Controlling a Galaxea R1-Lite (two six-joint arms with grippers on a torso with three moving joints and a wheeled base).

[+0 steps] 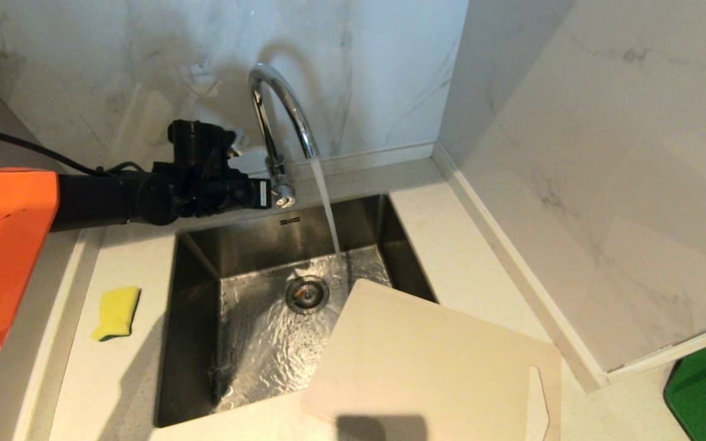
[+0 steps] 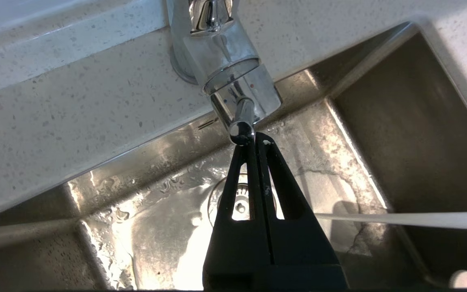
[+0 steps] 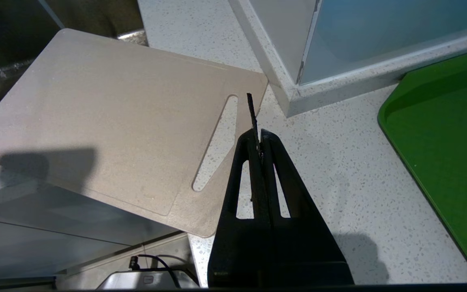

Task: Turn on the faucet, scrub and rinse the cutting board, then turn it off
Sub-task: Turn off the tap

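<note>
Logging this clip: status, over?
Left claw shut, tips at faucet lever. Right claw shut, idle over counter by board. Water running into sink; board half over sink, dry. Sponge untouched.

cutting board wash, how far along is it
Done: the faucet is on, with water running into the sink. In hand: the left end effector, shut, sits at the tip of the lever. Left: the cutting board lies over the sink's corner, out of the stream, and the sponge sits unused on the counter. Scrubbing, rinsing and shutting off remain. The right end effector hangs shut above the board.
</note>
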